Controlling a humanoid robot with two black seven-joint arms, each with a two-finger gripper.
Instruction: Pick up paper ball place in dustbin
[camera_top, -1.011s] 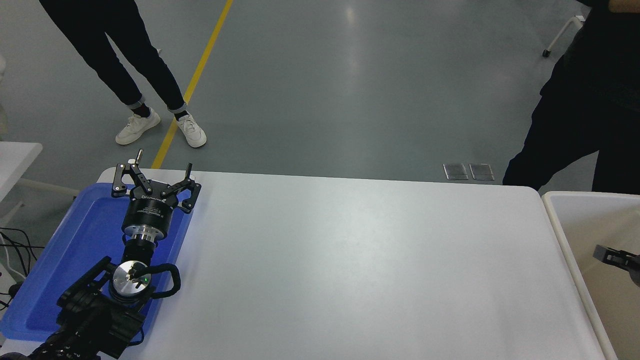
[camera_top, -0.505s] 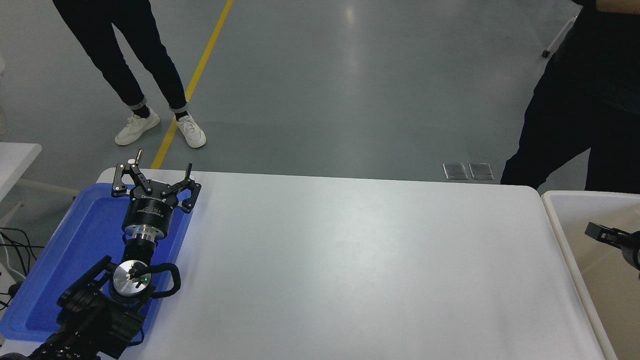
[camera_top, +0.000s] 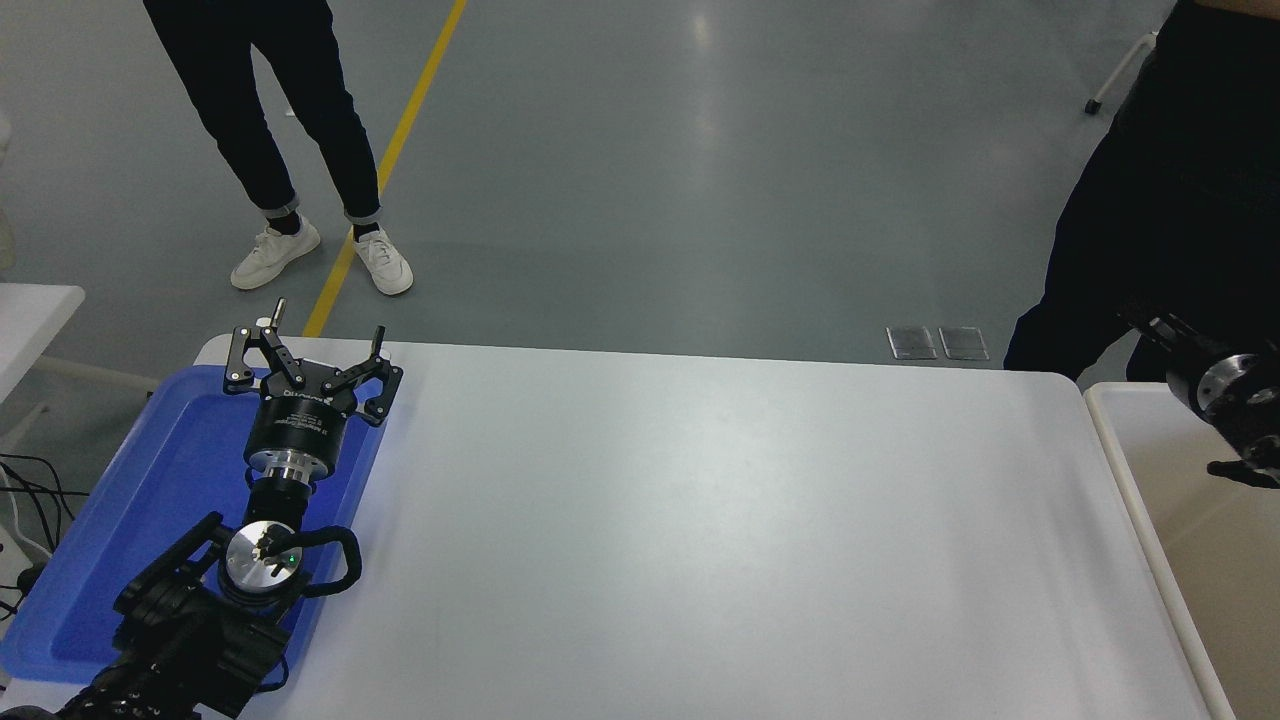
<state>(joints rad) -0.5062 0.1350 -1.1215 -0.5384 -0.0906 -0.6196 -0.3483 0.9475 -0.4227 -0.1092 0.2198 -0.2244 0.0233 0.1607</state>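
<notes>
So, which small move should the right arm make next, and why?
Probably lift the right arm clear of the dustbin and bring it over the white table. No paper ball shows on the table or in the bin's visible part. The left gripper is parked, open, over the blue tray.

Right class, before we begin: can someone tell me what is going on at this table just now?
A two-armed robot works at a white table. Its left gripper is parked over the blue tray at the table's left end, jaws open and holding nothing. The right arm reaches in from the right edge above the dustbin; its jaws blend into dark clothing behind, so their state is unclear. No paper ball shows anywhere in view. Two people stand at the far side, one on the left and one on the right.
</notes>
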